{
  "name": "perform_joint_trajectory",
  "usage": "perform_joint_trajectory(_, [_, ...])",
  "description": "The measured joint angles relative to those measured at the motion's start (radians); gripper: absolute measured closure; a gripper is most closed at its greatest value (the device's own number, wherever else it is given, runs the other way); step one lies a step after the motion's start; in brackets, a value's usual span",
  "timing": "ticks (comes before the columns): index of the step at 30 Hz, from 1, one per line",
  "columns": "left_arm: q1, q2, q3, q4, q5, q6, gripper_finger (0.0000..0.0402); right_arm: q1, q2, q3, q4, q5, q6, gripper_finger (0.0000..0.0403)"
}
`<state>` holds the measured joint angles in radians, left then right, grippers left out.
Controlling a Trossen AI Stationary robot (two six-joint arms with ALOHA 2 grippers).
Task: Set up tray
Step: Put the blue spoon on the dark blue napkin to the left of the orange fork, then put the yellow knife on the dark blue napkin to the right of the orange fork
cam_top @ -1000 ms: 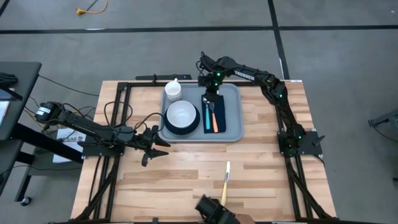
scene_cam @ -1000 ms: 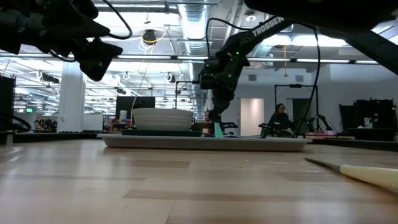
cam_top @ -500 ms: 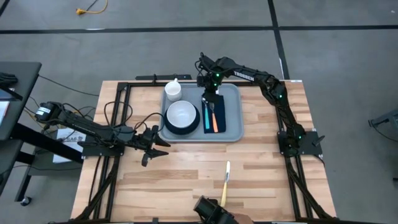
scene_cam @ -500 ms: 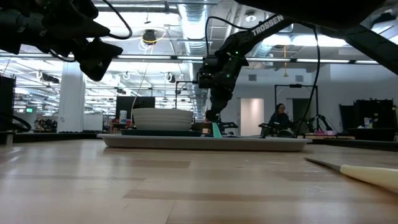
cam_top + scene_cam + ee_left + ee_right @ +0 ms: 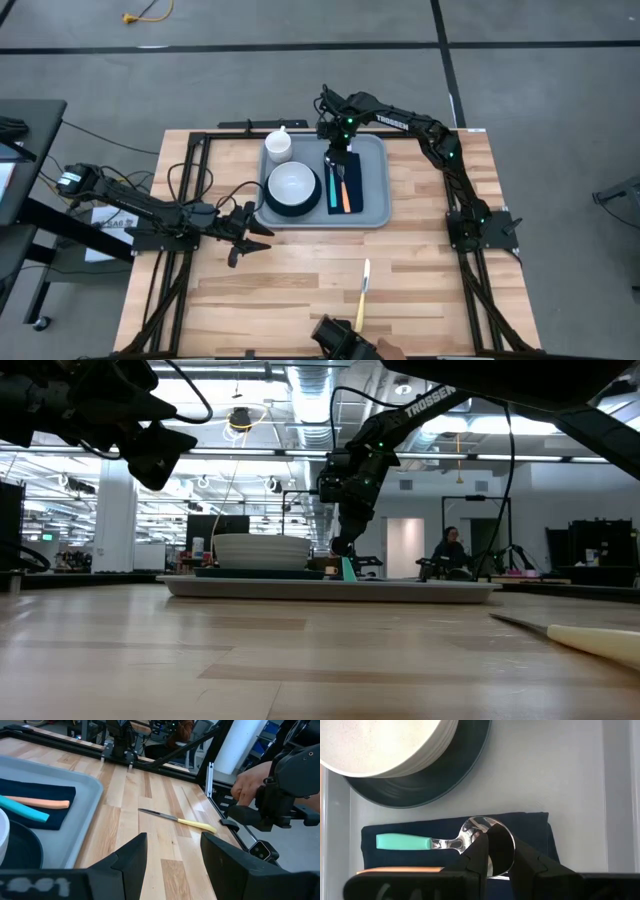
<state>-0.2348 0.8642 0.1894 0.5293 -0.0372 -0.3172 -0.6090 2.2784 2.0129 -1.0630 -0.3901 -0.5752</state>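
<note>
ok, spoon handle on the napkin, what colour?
Teal: the spoon lies on the dark napkin. Right wrist view shows it best.

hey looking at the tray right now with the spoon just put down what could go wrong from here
The right gripper hangs just over the teal-handled spoon on the dark napkin; a skewed lift could drag the spoon bowl or bunch the napkin.

The spoon lies close beside the orange-handled utensil, so a nudge could knock the two together.

The yellow-handled knife lies on the table off the tray.
</note>
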Motion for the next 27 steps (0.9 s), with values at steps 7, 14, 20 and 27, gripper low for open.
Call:
perform_joint_trajectory(7, [0.000, 0.000, 0.000, 0.000, 0.000, 0.000, 0.0229, 0.000, 0.000, 0.000, -0.002, 0.000, 0.007, 0.0350])
perform_joint_trajectory(14, [0.000, 0.000, 0.000, 0.000, 0.000, 0.000, 0.0229, 0.000, 0.000, 0.000, -0.002, 0.005, 0.019, 0.0345])
perform_joint_trajectory(20, [0.000, 0.000, 0.000, 0.000, 0.000, 0.000, 0.0229, 0.003, 0.001, 0.000, 0.000, 0.055, 0.026, 0.0302])
perform_joint_trajectory(27, [0.000, 0.000, 0.000, 0.000, 0.000, 0.000, 0.0229, 0.008, 0.001, 0.000, 0.003, 0.058, 0.018, 0.0265])
